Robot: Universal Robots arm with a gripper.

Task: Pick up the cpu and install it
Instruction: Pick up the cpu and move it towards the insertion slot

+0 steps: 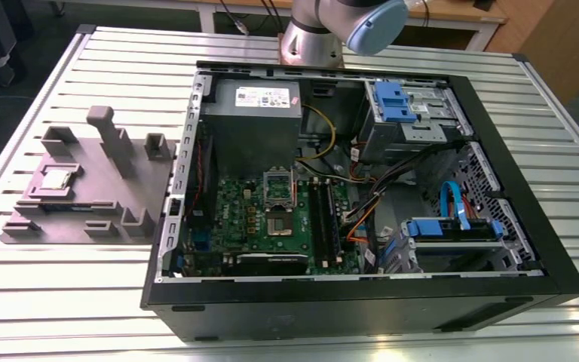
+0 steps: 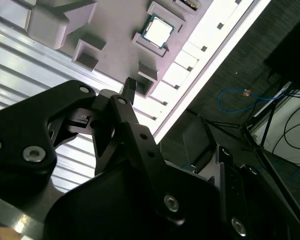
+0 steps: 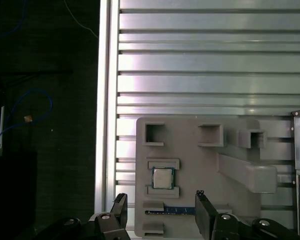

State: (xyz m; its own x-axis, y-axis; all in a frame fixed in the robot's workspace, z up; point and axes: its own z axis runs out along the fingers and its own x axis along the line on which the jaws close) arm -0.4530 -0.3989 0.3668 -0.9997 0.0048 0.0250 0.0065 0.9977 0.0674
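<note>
Cpu [image 3: 162, 178] lies flat, metal top up, in a square pocket of the grey-mauve fixture block [image 1: 118, 188], apart from the gripper. The slatted aluminium table [image 1: 68, 302] carries the open black computer case [image 1: 370, 305] with its green motherboard [image 1: 269, 226] inside, and the block stands just beside the case on the exterior view's left. In the first wrist view the gripper [image 3: 160, 196] hangs above the block, jaws spread wide and holding nothing, with the chip showing between the two fingertips and clear of both.
</note>
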